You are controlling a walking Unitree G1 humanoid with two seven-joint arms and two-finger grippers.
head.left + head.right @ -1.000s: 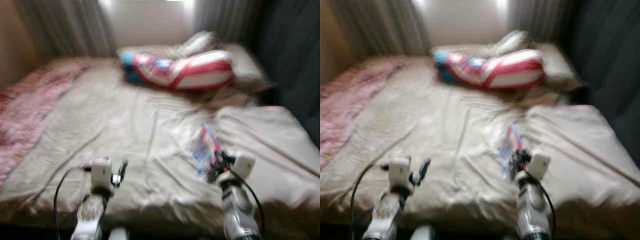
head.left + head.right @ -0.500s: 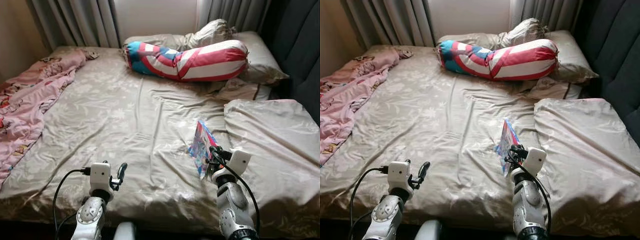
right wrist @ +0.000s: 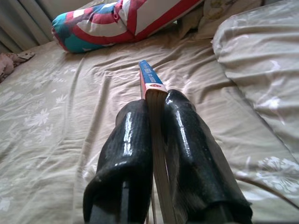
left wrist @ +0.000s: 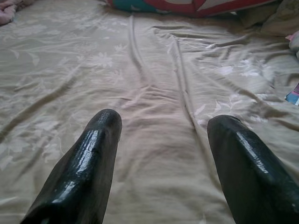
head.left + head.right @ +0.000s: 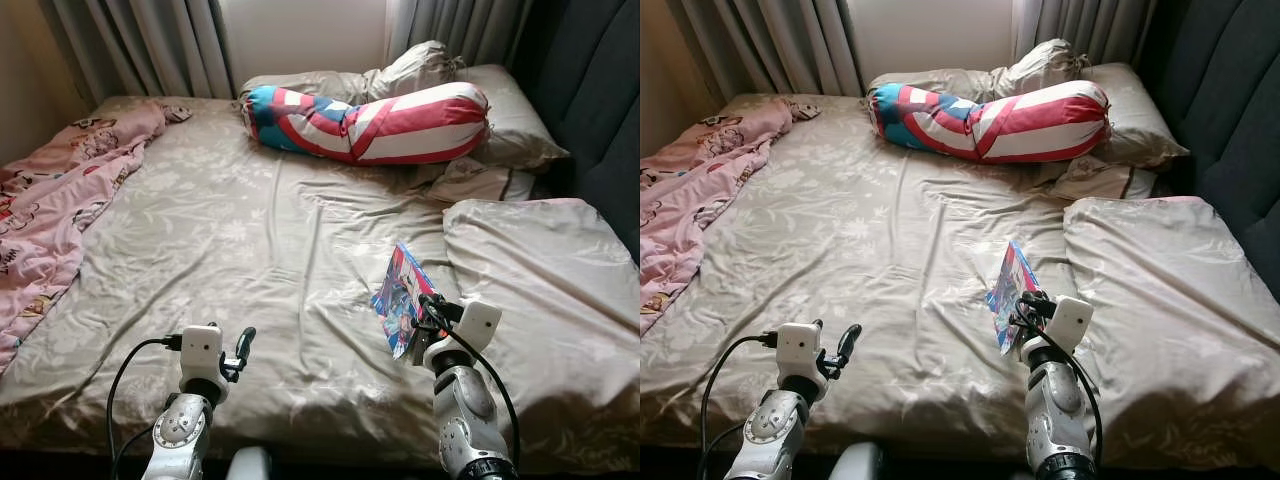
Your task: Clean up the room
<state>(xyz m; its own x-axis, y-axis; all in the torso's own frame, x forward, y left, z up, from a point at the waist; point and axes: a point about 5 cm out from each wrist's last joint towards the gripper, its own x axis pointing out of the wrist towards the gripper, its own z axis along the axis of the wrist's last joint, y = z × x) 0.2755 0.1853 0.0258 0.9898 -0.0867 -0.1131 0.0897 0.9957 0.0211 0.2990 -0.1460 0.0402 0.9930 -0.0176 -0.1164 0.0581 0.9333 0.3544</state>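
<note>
At the foot of the bed [image 5: 250, 240], my right gripper [image 3: 156, 116] stays clamped on a thin book [image 5: 400, 295] held upright above the sheet; the view has steadied, so carrying can begin. Left gripper [image 4: 161, 140] gapes, empty.

- A wide bed with a beige sheet [image 5: 250, 250] printed with pale flowers and creased in long folds.
- A long bolster [image 5: 370, 120] striped red, white and blue lies across the head of the bed.
- Behind the bolster, beige pillows [image 5: 510, 115], one of them crumpled and standing up against the curtains.
- A beige quilt [image 5: 540, 280] lies flat on the right side of the bed.
- A pink blanket [image 5: 50, 210] with cartoon prints is heaped along the left edge.
- Grey curtains [image 5: 150, 45] hang on both sides of a bright wall strip.
- A dark padded panel [image 5: 600, 110] stands to the right of the bed.
</note>
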